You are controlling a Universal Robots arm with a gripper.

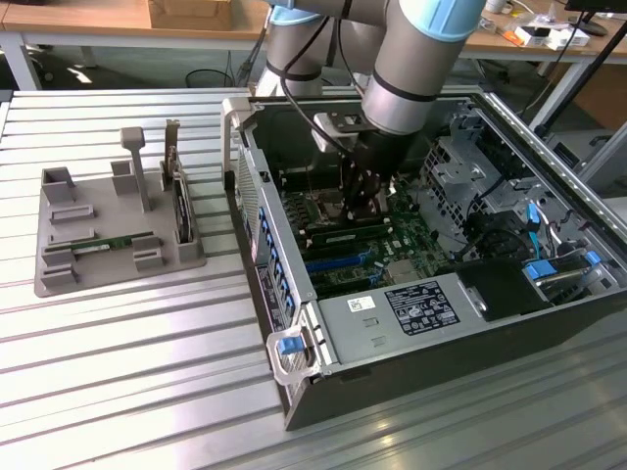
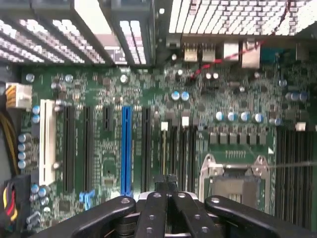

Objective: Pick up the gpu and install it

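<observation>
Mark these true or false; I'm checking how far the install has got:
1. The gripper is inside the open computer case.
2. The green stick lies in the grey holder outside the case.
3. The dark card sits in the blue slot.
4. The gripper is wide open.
1. True. The gripper hangs over the motherboard inside the computer case.
2. True. The green stick lies flat in the grey holder on the table, to the exterior view's left of the case.
3. False. The dark card stands upright in the grey holder; the blue slot is empty.
4. False. The gripper is shut.
</observation>
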